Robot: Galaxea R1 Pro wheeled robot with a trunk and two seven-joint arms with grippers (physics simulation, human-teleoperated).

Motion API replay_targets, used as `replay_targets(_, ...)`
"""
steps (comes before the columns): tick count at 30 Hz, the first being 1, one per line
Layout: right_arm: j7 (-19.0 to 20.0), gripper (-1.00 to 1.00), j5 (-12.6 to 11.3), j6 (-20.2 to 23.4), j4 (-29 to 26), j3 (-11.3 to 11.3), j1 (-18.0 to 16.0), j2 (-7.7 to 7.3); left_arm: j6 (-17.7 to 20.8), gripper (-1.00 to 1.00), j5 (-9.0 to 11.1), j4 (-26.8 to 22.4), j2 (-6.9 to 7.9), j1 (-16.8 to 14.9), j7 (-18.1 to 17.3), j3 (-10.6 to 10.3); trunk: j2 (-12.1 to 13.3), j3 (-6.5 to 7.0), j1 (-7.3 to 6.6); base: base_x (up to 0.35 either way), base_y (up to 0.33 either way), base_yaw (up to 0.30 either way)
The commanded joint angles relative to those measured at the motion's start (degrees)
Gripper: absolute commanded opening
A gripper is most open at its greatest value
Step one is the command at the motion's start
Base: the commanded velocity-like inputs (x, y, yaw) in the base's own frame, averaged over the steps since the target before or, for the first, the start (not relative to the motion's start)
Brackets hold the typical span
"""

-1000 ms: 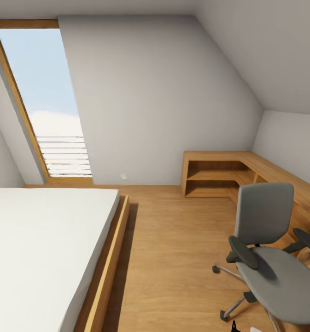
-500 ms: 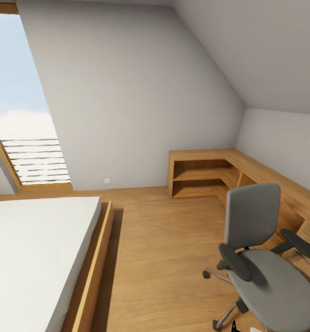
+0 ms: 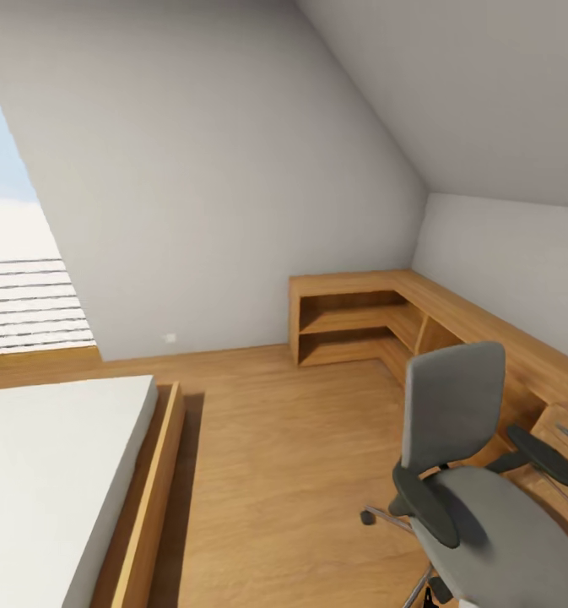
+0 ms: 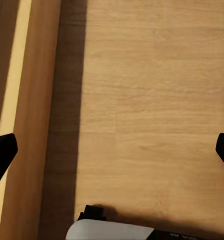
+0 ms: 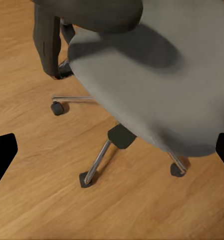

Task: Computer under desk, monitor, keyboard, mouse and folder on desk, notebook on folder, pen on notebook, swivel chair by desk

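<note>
The grey padded swivel chair with black armrests stands low at the right beside the light wooden corner shelving. The view has swung rightward, window sliding out: still searching, I judge. Both grippers' fingers spread wide, empty.

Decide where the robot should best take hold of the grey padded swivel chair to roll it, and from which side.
Grip the top edge of the grey padded swivel chair backrest, coming from behind it. That edge is thin, upright and unobstructed, and a push there should roll the black casters. The wide seat offers no graspable edge.
</note>
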Motion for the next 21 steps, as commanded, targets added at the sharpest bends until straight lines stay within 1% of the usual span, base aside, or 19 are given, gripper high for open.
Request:
replay_targets(1, -0.4, 1.0, 0.0, 0.1, 0.0, 0.5, 0.0, 0.09, -0.1, 1.0, -0.6, 0.0, -0.06, 0.0, -0.1, 0.5, -0.1, -0.13, 0.04, 0.321, 0.0, -0.038)
replay_targets(9, -0.4, 1.0, 0.2, 0.1, 0.0, 0.6, 0.0, 0.66, -0.1, 1.0, -0.6, 0.1, 0.0, 0.0, -0.1, 0.5, -0.1, -0.23, 0.04, 0.321, 0.0, -0.014)
replay_targets(12, -0.4, 1.0, 0.2, 0.1, 0.0, 0.6, 0.0, 0.83, -0.1, 1.0, -0.5, 0.1, 0.05, 0.0, -0.1, 0.5, -0.1, -0.24, 0.04, 0.321, 0.0, 0.047)
replay_targets(16, -0.4, 1.0, 0.2, 0.0, 0.0, 0.6, 0.0, 1.05, -0.1, 1.0, -0.5, 0.1, 0.09, 0.0, -0.1, 0.5, -0.1, -0.25, 0.04, 0.321, 0.0, 0.164)
replay_targets(21, -0.4, 1.0, 0.2, 0.0, 0.1, 0.6, 0.0, 1.18, -0.1, 1.0, -0.5, 0.1, 0.11, 0.0, 0.0, 0.5, -0.1, -0.25, 0.04, 0.321, 0.0, 0.252)
